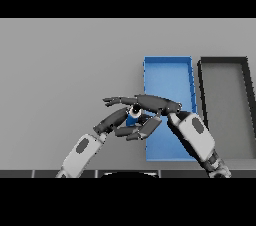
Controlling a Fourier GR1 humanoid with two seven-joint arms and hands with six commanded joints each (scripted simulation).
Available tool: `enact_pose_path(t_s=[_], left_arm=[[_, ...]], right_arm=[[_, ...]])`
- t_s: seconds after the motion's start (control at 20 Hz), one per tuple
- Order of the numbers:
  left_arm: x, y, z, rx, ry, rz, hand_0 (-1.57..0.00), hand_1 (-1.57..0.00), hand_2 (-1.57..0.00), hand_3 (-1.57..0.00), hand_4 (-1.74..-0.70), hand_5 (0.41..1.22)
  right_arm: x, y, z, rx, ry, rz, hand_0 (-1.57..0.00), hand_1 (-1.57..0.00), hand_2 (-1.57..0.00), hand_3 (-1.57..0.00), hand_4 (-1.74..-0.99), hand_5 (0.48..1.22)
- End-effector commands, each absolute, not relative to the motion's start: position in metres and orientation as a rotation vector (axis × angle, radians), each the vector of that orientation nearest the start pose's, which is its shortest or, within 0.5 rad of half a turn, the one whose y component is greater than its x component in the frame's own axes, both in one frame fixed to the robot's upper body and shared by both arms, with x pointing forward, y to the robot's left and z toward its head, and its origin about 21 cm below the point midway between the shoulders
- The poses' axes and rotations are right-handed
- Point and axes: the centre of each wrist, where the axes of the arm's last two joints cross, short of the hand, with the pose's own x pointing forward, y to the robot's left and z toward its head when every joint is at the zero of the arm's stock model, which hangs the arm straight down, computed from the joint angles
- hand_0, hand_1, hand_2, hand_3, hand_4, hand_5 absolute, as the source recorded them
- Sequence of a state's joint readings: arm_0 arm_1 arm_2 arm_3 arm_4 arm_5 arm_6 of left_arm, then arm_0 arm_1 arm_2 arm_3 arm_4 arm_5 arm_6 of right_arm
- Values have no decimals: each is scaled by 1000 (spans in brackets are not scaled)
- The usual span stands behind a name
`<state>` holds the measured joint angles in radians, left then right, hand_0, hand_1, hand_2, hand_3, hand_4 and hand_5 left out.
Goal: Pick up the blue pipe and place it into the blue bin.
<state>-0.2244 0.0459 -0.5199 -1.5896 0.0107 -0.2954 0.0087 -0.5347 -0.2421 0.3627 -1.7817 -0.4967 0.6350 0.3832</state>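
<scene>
The blue pipe (134,113) shows only as a short blue piece with a pale end, held above the table just at the left wall of the blue bin (170,77). My right hand (154,103) comes in from the lower right. Its upper fingers stretch left over the pipe, and its lower fingers curl under it. My left hand (112,120) reaches in from the lower left with fairly straight fingers, their tips right against the pipe. Most of the pipe is hidden between the two hands.
A dark grey bin (222,62) stands directly right of the blue bin, the two nearly touching. Grey tabletop (65,70) stretches to the left and behind.
</scene>
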Motion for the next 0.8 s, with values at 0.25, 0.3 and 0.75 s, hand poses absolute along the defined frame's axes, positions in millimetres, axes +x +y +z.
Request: enact_pose_path(t_s=[0.25,0.3,0.75], left_arm=[[252,96,54,-529,-1647,-873,-1571,-1548,-1571,-1283,-1680,1221],[255,94,55,-562,-1655,-861,-1571,-1553,-1571,-1340,-1692,1221],[255,95,53,-590,-1624,-836,-1571,-1569,-1571,-1540,-1730,1221]], right_arm=[[296,-108,180,946,-1577,1243,-1010,-1016,-1019,-880,-1527,570],[295,-109,181,970,-1577,1221,-1122,-1127,-1129,-1018,-1498,638],[291,-108,174,1005,-1641,1262,-1511,-1511,-1512,-1497,-1463,1143]])
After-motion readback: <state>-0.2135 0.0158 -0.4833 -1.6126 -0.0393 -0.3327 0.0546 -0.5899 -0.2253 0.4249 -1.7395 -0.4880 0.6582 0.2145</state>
